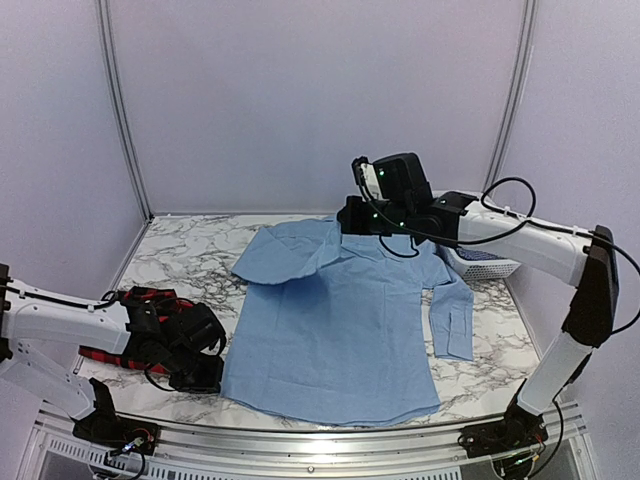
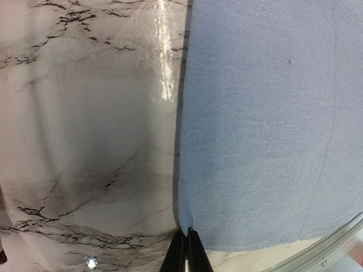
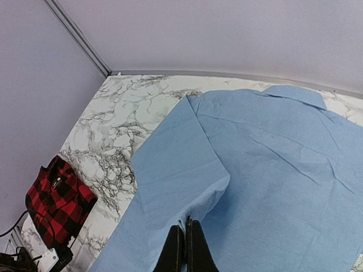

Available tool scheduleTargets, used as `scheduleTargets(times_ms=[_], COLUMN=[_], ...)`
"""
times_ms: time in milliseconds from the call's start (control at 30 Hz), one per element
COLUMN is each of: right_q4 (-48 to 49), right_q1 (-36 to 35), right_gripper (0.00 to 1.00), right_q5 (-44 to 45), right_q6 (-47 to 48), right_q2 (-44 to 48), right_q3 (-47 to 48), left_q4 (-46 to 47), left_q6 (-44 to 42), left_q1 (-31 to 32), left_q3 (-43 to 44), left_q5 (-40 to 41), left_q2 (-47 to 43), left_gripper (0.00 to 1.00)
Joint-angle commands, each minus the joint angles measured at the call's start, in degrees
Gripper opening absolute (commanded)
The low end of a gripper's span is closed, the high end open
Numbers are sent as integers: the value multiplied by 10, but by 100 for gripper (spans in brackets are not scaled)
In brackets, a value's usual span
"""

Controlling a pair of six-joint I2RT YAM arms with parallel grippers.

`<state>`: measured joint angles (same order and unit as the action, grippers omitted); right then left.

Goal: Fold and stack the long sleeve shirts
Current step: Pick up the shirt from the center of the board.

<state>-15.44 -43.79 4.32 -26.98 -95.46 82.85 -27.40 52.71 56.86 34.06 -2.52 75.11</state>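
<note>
- White walls stand round a marble table (image 1: 190, 250).
- The blue shirt (image 1: 340, 330) lies flat in the middle of the top view, with its collar at the top and its hem at the bottom. Its long way runs up and down the picture.
- The plaid shirt (image 1: 150, 297) sits folded at the left.
- One sleeve (image 3: 176, 170) is held up off the blue shirt's upper left.
- The right gripper (image 3: 186, 243) is pinched tight on the end of that sleeve.
- The left gripper (image 2: 185, 249) is pinched tight at the hem's lower left corner and seems to hold it.
- The left grip is on the shirt's left edge, so the fold likely goes right, across the long way.
</note>
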Motion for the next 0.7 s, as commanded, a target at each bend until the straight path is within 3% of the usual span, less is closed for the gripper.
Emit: scheduleTargets(times_ms=[0,300,667], right_q4=[-31,-59,-80], right_q1=[15,79,170], right_gripper=[0,0,0], right_q5=[25,59,108], right_q6=[43,121,163], right_q2=[0,15,85], right_q3=[63,129,109], left_q4=[-17,-49,-66], left_q6=[-22,-107,-177], left_q1=[4,23,62], left_q3=[39,156,278], left_q5=[-6,-24,-71], left_q2=[-14,28,110], left_gripper=[0,0,0])
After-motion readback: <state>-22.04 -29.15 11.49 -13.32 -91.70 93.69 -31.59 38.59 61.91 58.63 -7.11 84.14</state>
